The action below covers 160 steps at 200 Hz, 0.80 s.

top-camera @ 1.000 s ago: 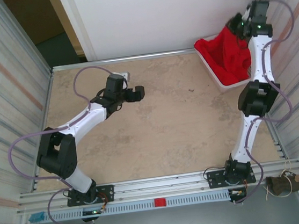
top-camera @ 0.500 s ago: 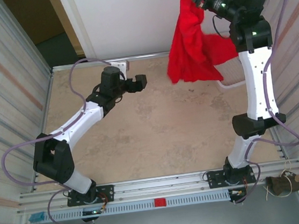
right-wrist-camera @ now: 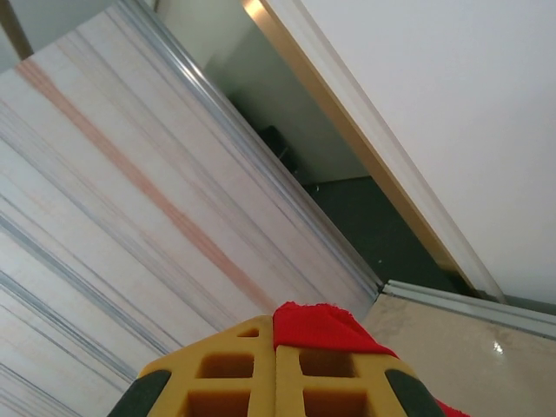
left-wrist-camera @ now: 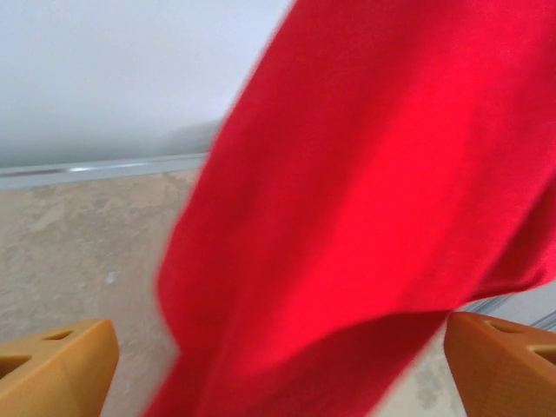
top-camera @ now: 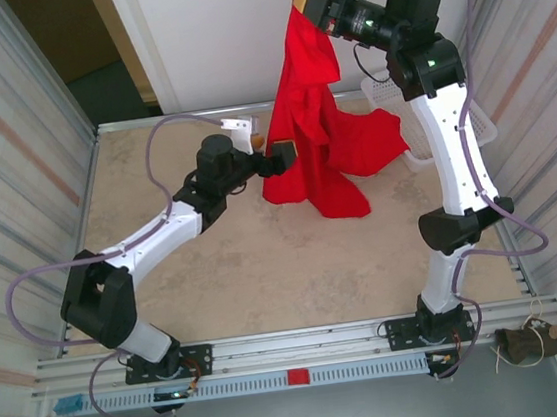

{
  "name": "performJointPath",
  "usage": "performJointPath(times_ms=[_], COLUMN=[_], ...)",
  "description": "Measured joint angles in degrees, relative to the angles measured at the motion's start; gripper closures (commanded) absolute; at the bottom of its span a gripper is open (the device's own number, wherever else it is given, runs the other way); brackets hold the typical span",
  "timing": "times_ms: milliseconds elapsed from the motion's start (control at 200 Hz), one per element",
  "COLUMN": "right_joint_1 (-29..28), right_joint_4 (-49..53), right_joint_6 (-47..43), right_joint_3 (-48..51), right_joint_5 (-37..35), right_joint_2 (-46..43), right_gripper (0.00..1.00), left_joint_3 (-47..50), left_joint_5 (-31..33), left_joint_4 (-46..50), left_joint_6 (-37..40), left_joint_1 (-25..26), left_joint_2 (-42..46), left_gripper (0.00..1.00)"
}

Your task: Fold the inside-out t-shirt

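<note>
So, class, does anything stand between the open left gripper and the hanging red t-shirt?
Nothing visible does. The t-shirt hangs from the shut right gripper, and the left gripper is right at its edge, cloth directly ahead of its fingers.

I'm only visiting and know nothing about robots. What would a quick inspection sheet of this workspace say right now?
Surface: beige mottled table, bare parts look clean.
Job's things: red t-shirt lifted high, its lower end seems to reach the table.
Clutter: white basket at the far right; brownish bundle beside the near rail.
Grippers: right gripper shut on the shirt's top; left gripper open, with cloth hanging between its fingers.
Cables: purple-grey cables loop along both arms; no snag that I can see.
Surroundings: ribbed panel walls on both sides, white wall behind.
</note>
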<state>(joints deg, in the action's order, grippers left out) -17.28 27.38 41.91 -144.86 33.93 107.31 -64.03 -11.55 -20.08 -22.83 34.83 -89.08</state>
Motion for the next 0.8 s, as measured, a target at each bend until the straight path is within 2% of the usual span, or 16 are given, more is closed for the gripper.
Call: performJointPath(times_ms=[85, 150, 326, 456, 586, 802], right_joint_1=[0.02, 0.04, 0.04, 0.04, 0.04, 0.15], right_joint_4=[-0.02, -0.02, -0.02, -0.02, -0.02, -0.02], right_joint_6=[0.17, 0.44, 1.05, 1.14, 1.16, 1.18], right_joint_3=[0.00, -0.02, -0.02, -0.02, -0.02, -0.02], right_joint_5=[0.00, -0.02, -0.22, -0.33, -0.74, -0.90], right_joint_2=[0.04, 0.04, 0.04, 0.04, 0.04, 0.04], right_gripper=[1.00, 1.00, 1.00, 1.00, 1.00, 1.00], left_joint_3=[0.00, 0.90, 13.31, 18.36, 21.16, 20.70], left_joint_5=[-1.51, -0.33, 10.75, 14.69, 15.08, 12.90], left_joint_4=[-1.01, -0.83, -0.26, 0.50, -1.40, -7.65], left_joint_6=[-0.92, -1.99, -4.39, -7.85, -12.66, -18.43], left_joint_1=[0.00, 0.02, 0.68, 1.49, 1.99, 2.56], left_joint_2=[-1.16, -1.29, 6.12, 9.03, 7.98, -0.57], left_gripper=[0.12, 0.10, 0.07, 0.06, 0.06, 0.07])
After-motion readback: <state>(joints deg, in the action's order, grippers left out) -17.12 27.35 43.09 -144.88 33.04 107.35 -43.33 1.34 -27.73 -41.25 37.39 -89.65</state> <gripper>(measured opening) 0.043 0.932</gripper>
